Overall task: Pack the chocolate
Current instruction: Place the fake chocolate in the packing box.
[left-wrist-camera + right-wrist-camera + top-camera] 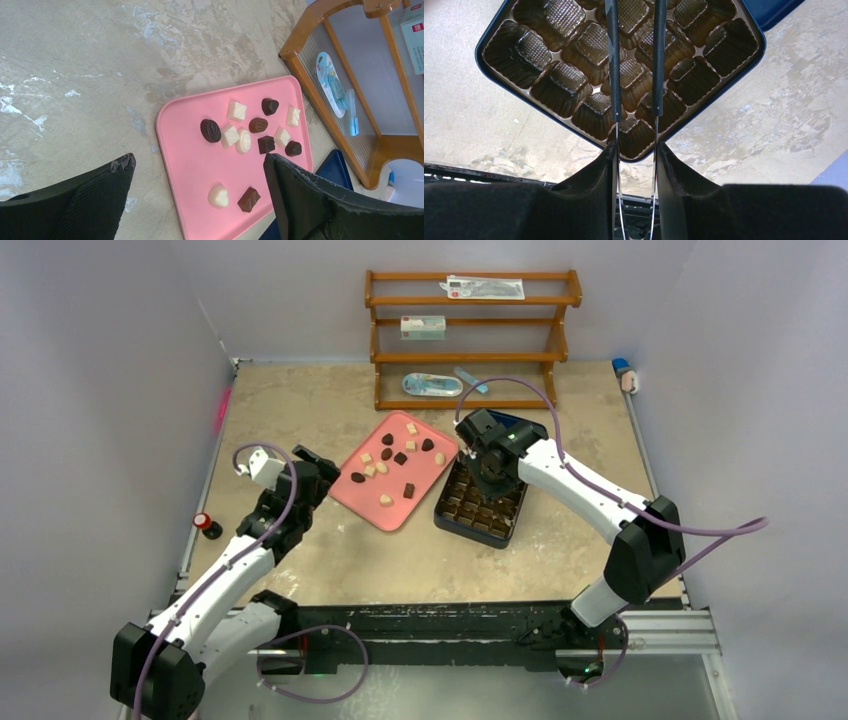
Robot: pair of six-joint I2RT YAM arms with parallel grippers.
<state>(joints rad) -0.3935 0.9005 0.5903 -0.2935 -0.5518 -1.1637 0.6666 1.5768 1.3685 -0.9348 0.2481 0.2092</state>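
Several small dark and cream chocolate pieces [390,462] lie on the pink tray [372,502] at mid-table; they also show in the left wrist view [240,135] on the tray [190,165]. My left gripper [318,480] is open and empty, its jaws straddling the tray's near-left part [198,160]. My right gripper [492,472] is shut on metal tongs [614,65] with black-sleeved arms, held above the dark gridded box [480,510]. The box's cups [574,80] that I can see hold no chocolate. The tong tips run out of the wrist view.
A wooden shelf [470,340] with small packets [325,60] stands at the back, close behind the tray. The box's blue lid [515,423] lies behind the box. A red-capped small bottle [207,525] and a pink pen [222,408] lie at the left edge.
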